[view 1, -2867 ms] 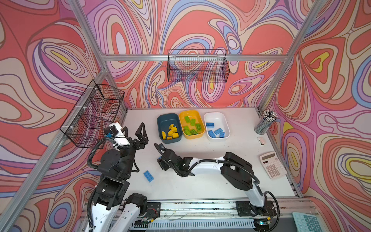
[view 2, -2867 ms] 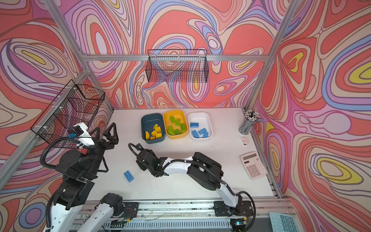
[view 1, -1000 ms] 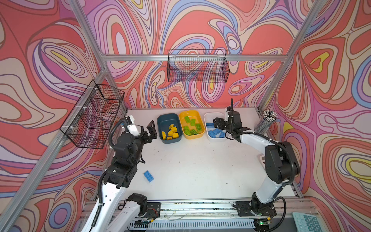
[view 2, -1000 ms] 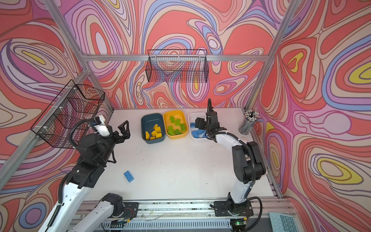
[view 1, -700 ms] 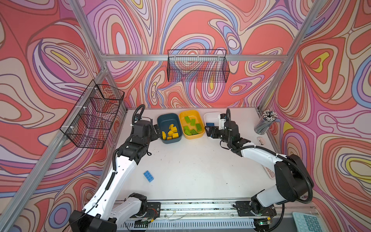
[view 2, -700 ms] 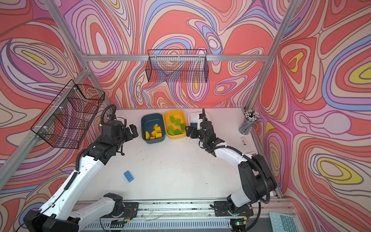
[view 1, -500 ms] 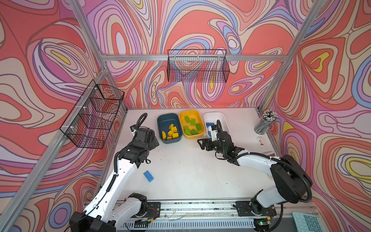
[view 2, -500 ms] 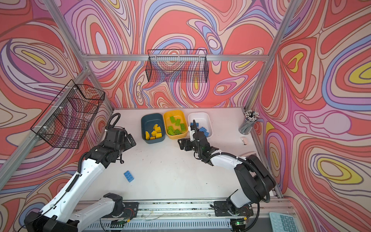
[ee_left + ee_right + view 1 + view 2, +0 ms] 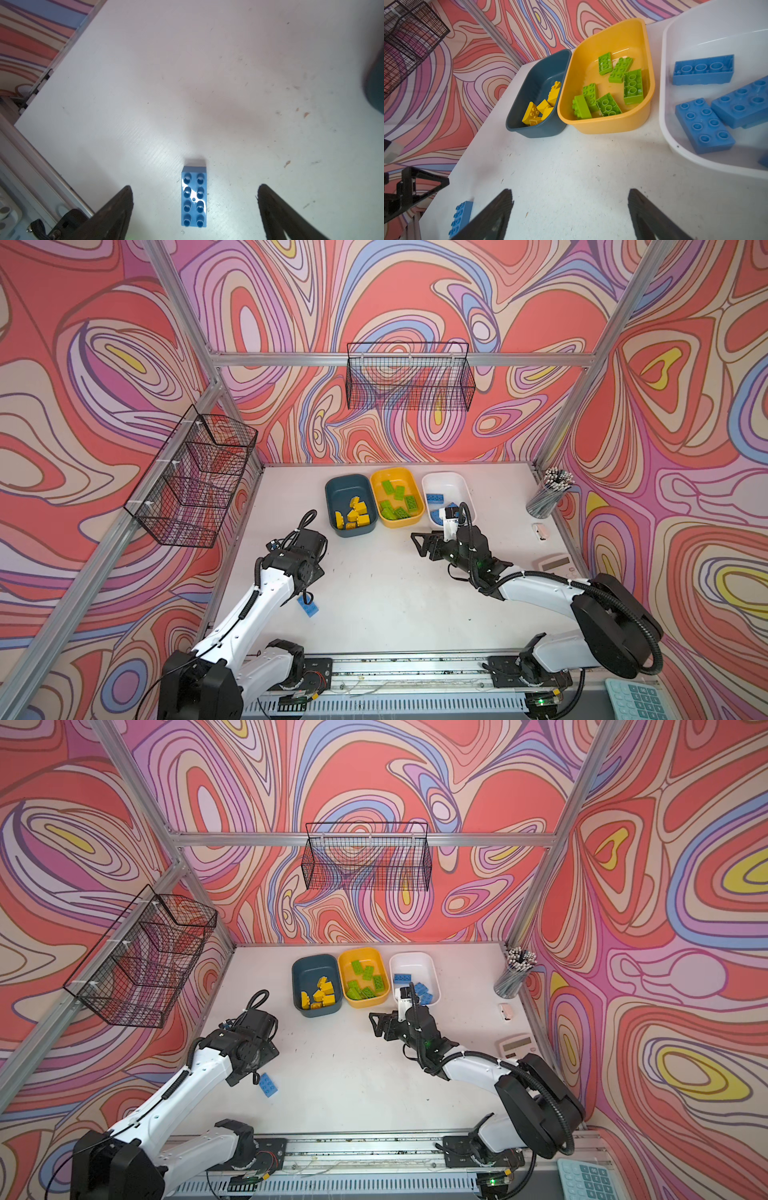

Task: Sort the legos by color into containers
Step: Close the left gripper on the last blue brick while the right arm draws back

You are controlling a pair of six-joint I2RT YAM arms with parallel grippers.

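Swirled walls (image 9: 415, 302) hem my scuffed white table (image 9: 395, 614), two wire baskets (image 9: 409, 379) on them. Three tubs line the back edge — teal tub (image 9: 345, 489), yellow tub (image 9: 390, 472), white tub (image 9: 444, 483). Pen cup (image 9: 548, 493) at the back right corner, calculator (image 9: 555, 562) by the right edge. My right gripper (image 9: 570, 190), jaws spread and empty, hangs before the white tub. Six green bricks (image 9: 633, 86) lie in the yellow tub, yellow bricks (image 9: 532, 112) in the teal tub, at least three blue bricks (image 9: 705, 125) in the white tub. One loose brick (image 9: 194, 207) — blue — lies near the left edge, untouched between the spread jaws of my left gripper (image 9: 194, 186).

Swirly red-pink walls (image 9: 415, 290), aluminium frame (image 9: 291, 359), white tabletop (image 9: 382, 605), black wire baskets (image 9: 409, 381)
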